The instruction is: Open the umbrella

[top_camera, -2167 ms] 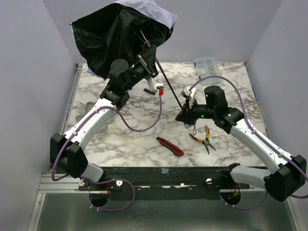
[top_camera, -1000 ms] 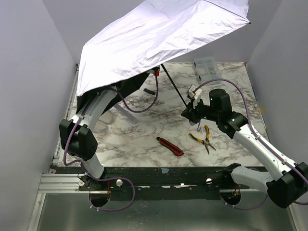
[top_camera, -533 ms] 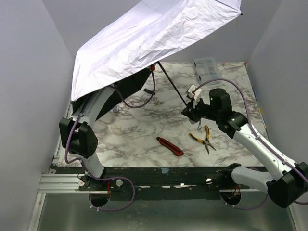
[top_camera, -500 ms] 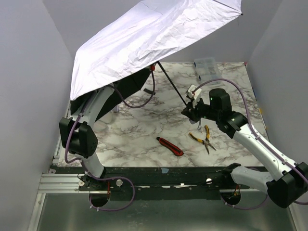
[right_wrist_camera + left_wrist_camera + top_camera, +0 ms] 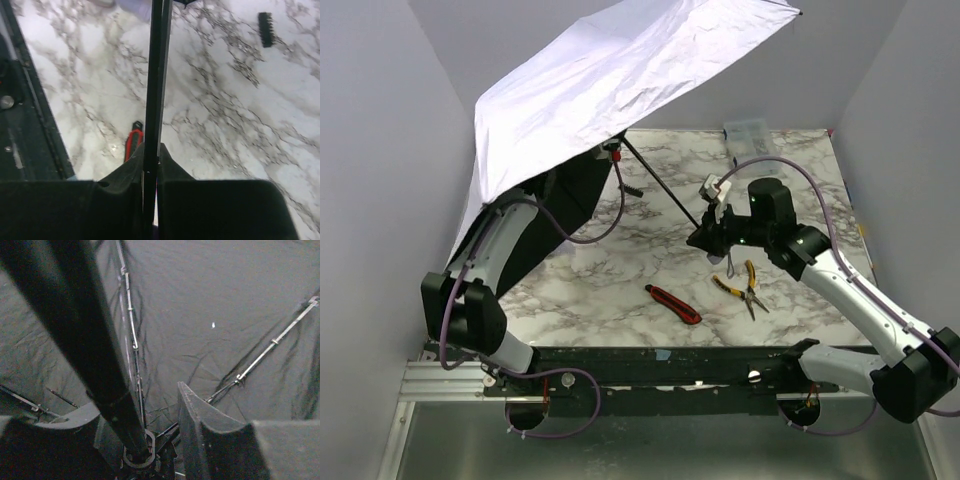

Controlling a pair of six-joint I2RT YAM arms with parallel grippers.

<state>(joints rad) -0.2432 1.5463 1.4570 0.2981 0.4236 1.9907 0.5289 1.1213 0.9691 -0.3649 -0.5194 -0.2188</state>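
Note:
The umbrella [image 5: 610, 75] stands open over the table's back left, pale canopy up, with its black lining [image 5: 210, 310] and thin ribs filling the left wrist view. Its thin black shaft [image 5: 665, 185] slants down to my right gripper [image 5: 705, 235], whose jaws [image 5: 151, 150] are shut on the shaft [image 5: 155, 75]. The handle is hidden behind that gripper. My left gripper [image 5: 613, 152] sits under the canopy's edge. In its wrist view, the left gripper [image 5: 140, 400] straddles the shaft [image 5: 90, 355] just above the runner ring, open, with a gap to the right finger [image 5: 200, 425].
A red utility knife [image 5: 673, 304] lies near the front middle, and shows in the right wrist view as the knife [image 5: 132, 142]. Yellow-handled pliers [image 5: 745, 285] lie just in front of the right gripper. A clear plastic box [image 5: 748, 132] is at the back right. A black comb-like piece [image 5: 632, 188] lies near the shaft.
The canopy has swung left and lower on its left side. My left arm has moved left with it and its jaws have widened off the shaft. The right gripper stayed almost in place, still clamped.

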